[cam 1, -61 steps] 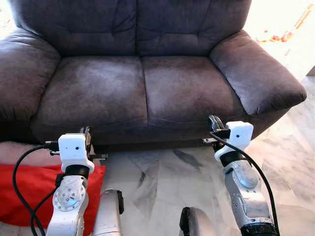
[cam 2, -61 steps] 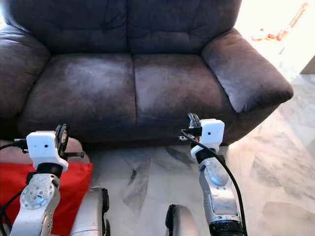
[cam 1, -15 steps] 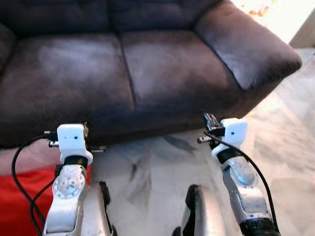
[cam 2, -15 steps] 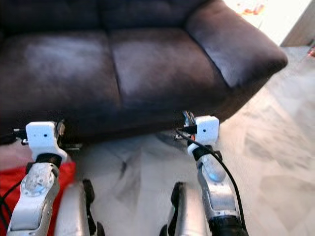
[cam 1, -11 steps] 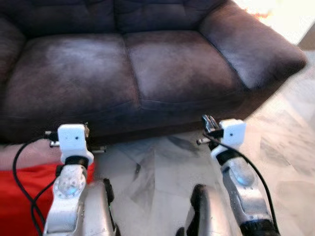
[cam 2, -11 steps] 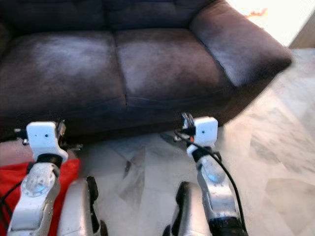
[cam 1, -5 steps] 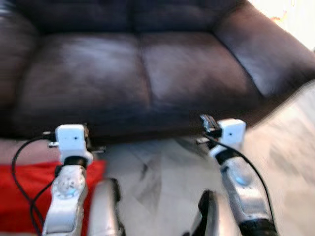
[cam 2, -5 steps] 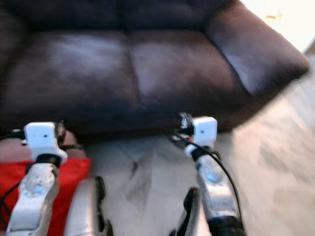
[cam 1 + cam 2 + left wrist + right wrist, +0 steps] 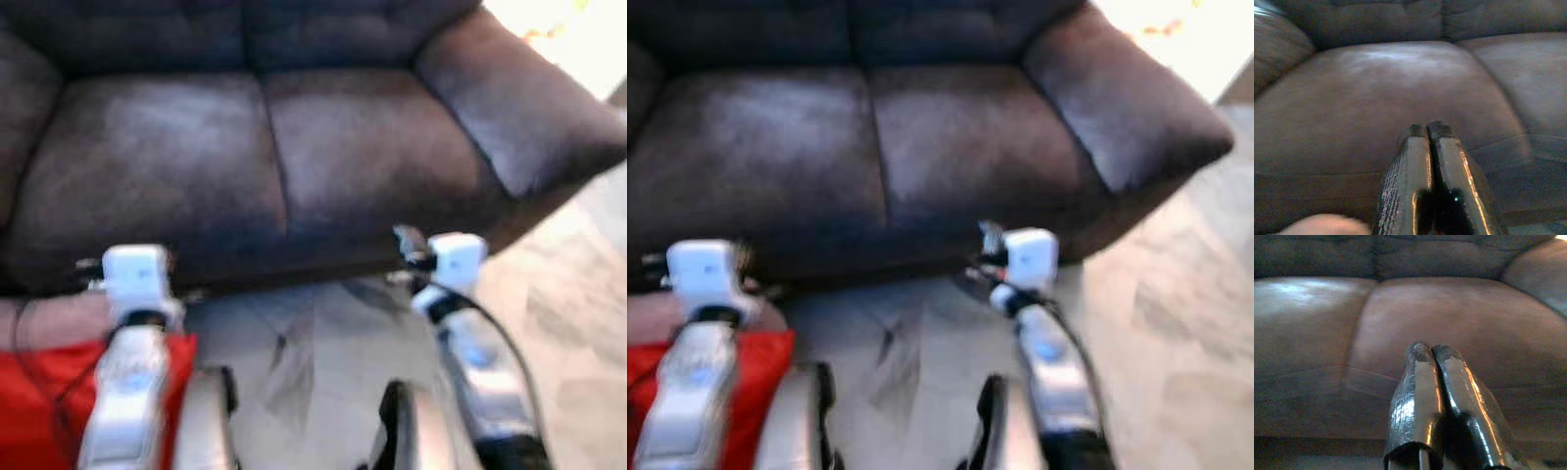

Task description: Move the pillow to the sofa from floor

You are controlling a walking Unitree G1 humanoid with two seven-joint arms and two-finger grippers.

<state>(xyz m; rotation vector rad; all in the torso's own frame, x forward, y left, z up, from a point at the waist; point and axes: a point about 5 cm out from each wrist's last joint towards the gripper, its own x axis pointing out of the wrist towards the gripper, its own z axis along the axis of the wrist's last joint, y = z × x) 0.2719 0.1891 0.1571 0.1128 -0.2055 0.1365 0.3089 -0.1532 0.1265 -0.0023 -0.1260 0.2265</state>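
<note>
A red pillow [image 9: 39,401] lies on the floor at the lower left, in front of the sofa's left end and partly behind my left arm. The dark brown sofa [image 9: 274,166] stands straight ahead with both seat cushions bare. My left gripper [image 9: 1427,128] is shut with nothing in it, held at the sofa's front edge and pointing at the left seat cushion. Level with it, my right gripper [image 9: 1431,350] is also shut and holds nothing, facing the right seat cushion. Both head views are blurred.
A pale pink soft thing [image 9: 49,321] lies on the floor between the red pillow and the sofa base. Marbled floor tiles [image 9: 323,343] spread before the sofa. The sofa's right armrest [image 9: 519,108] juts forward, with bright floor [image 9: 1176,24] beyond it.
The whole picture keeps shifting and blurring, so the camera is moving. Both arms have moved lower with their grippers shut. The red pillow stays on the floor.
</note>
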